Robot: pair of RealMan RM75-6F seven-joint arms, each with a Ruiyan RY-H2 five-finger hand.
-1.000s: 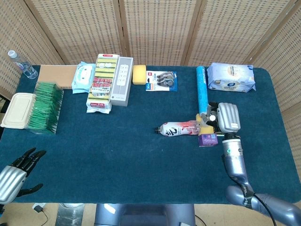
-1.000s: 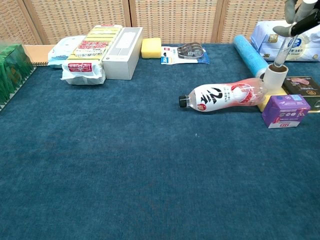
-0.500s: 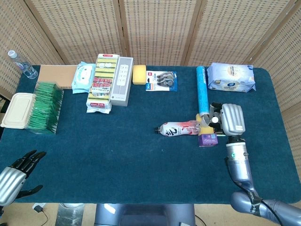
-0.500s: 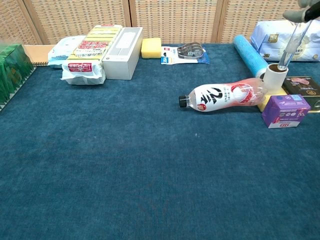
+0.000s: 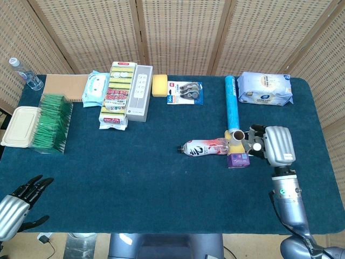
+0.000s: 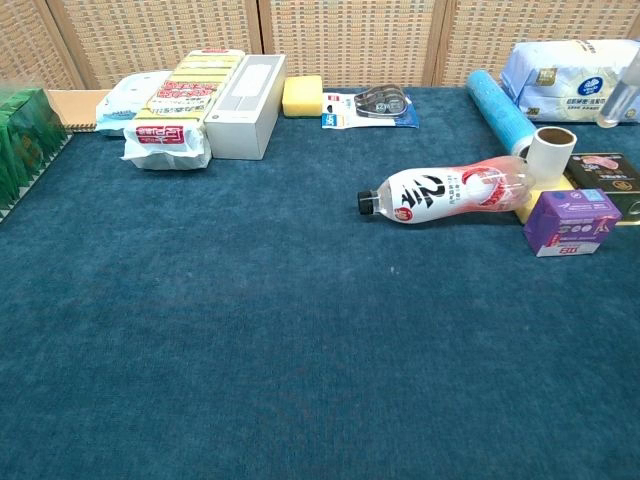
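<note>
- Right hand (image 5: 272, 145): a boxy back shell in pale silver-grey with rounded corners and faint ribbing; darker fingers (image 5: 252, 141) show at its left edge, with a small white round part among them.
- Right forearm (image 5: 289, 200): a smooth grey-blue metallic tube (one small green light near the wrist).
- Left hand (image 5: 16, 204): silver ribbed back, glossy black fingers (image 5: 32, 186).

Woven-cane screen panels (image 5: 178, 32) behind blue-carpeted table (image 5: 135, 183).
</note>
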